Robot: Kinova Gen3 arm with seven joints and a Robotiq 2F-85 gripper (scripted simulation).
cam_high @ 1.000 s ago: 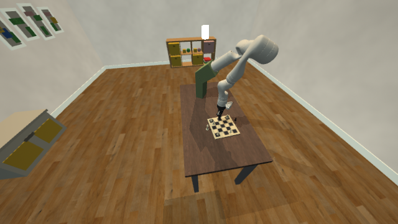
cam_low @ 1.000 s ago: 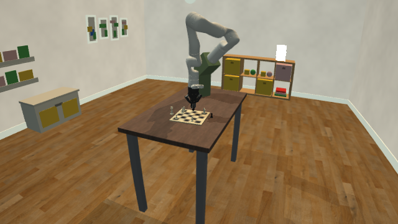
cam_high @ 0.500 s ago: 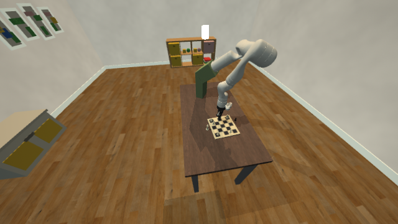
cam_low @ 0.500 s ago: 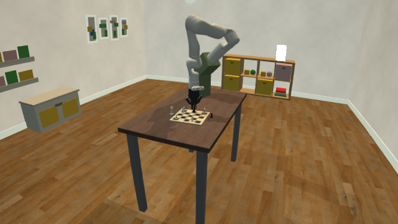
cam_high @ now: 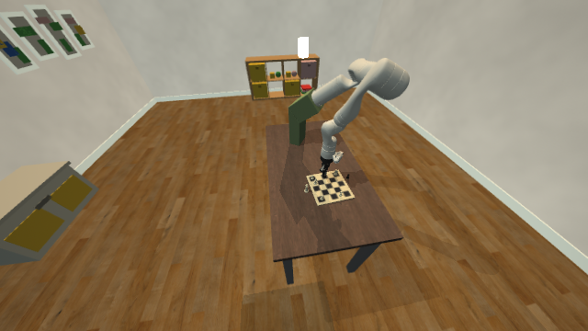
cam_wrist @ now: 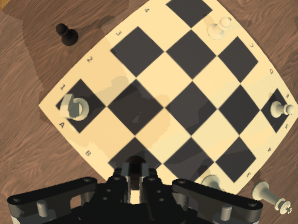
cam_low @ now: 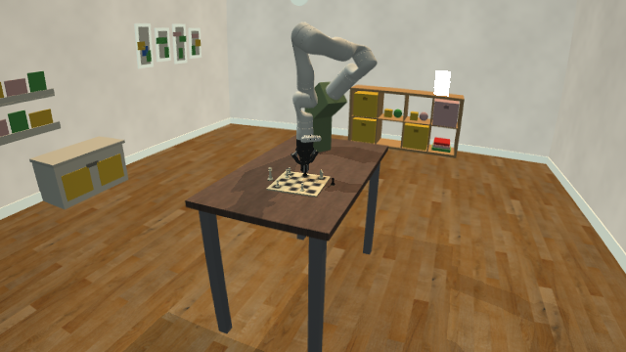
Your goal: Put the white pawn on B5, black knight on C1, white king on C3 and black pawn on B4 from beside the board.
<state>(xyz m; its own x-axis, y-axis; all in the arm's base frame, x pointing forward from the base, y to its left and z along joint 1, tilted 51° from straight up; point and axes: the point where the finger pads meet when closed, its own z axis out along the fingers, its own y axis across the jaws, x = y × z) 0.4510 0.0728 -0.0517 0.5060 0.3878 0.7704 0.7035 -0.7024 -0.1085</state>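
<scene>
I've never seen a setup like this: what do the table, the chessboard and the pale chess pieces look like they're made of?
The table top looks like dark matt wood, going by its brown grain; its legs look like dark painted metal or wood. The chessboard seems cream and black painted board, flat and dull. The pale pieces look matt, painted wood or dull plastic, with soft shading.
</scene>
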